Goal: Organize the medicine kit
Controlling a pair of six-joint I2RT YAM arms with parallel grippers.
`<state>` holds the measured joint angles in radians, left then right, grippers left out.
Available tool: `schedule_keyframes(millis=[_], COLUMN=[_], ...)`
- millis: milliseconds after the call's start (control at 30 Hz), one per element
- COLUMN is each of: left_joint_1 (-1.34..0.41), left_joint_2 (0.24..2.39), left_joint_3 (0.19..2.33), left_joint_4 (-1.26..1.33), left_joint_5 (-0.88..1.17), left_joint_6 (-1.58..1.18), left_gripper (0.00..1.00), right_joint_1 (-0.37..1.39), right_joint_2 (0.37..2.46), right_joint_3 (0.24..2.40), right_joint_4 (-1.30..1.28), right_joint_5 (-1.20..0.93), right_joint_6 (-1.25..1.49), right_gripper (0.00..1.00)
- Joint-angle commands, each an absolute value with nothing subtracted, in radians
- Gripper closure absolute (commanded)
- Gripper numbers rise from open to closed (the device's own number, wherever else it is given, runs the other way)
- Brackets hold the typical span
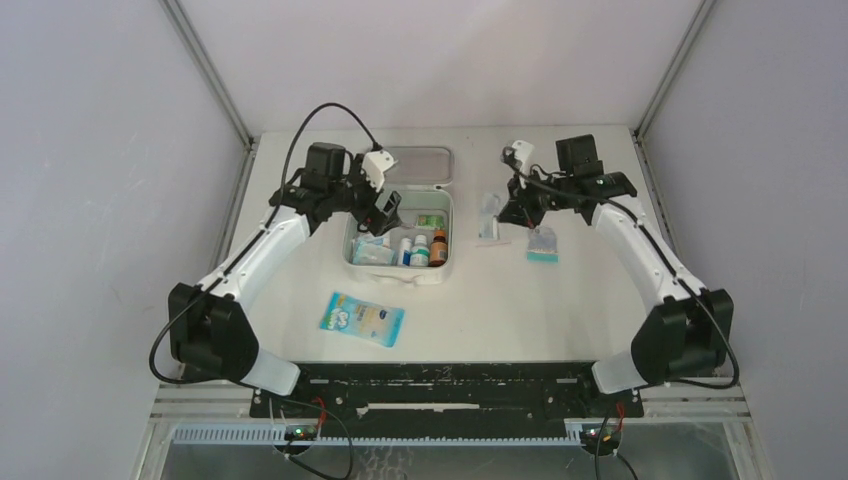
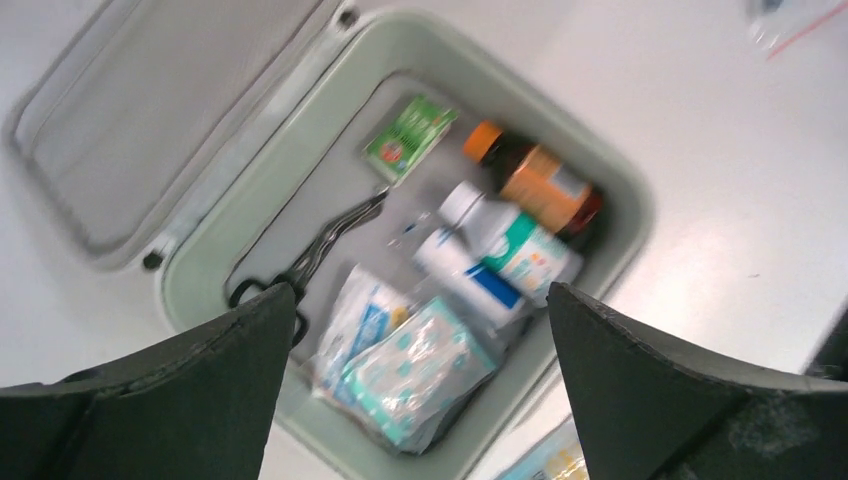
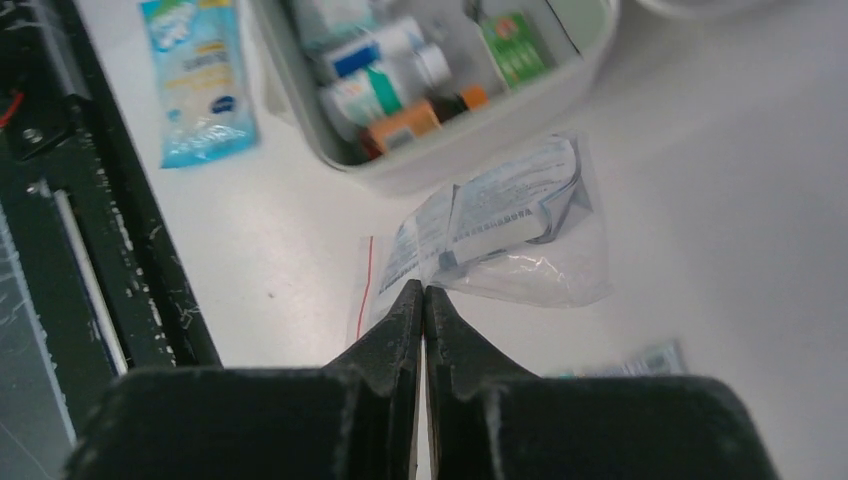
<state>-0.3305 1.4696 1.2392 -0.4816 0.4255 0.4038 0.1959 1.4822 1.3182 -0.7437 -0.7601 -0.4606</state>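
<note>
Medicine kit open under released left tool; right tool clenched at bag edge.

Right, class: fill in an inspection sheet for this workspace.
Surface: white table.
Job's things: kit open, lid flat behind, bottles and sachets inside.
Clutter: blue packet near the kit; clear bag and small packet to its right.
Grippers: left gripper open above kit; right gripper shut at bag's edge, grip unclear.
Cables: black cable loops over left arm.
Surroundings: pale walls; black rail at near edge.
</note>
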Motion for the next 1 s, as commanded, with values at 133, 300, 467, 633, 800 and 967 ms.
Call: schedule_keyframes(millis=[133, 300, 467, 633, 800, 967], left_joint_1=[-0.328, -0.371, -0.429, -0.435, -0.445, -0.461], left_joint_2=[1.491, 1.49, 1.477, 1.492, 1.505, 1.518], left_joint_3=[1.392, 1.328, 1.28, 1.251, 1.246, 1.249], left_joint_4=[-0.353, -0.077, 0.075, 0.137, 0.177, 0.1], left_joint_5=[0.928, 1.053, 1.023, 0.983, 1.082, 1.186], left_joint_6=[0.049, -0.25, -0.391, -0.455, -0.385, -0.235], left_gripper=[0.0, 0.0, 0.01, 0.03, 0.03, 0.04], right_joint_1=[0.37, 0.411, 0.422, 0.426, 0.427, 0.427], right_joint_2=[1.303, 1.276, 1.272, 1.26, 1.259, 1.259], right_joint_3=[1.355, 1.371, 1.381, 1.381, 1.383, 1.384], right_joint_4=[-0.608, -0.559, -0.554, -0.559, -0.58, -0.593], right_joint_5=[-0.823, -0.863, -0.903, -0.929, -0.985, -1.014], right_joint_6=[-0.481, -0.428, -0.4, -0.392, -0.408, -0.415], right_gripper=[1.0, 1.0, 1.0, 1.0, 1.0, 1.0])
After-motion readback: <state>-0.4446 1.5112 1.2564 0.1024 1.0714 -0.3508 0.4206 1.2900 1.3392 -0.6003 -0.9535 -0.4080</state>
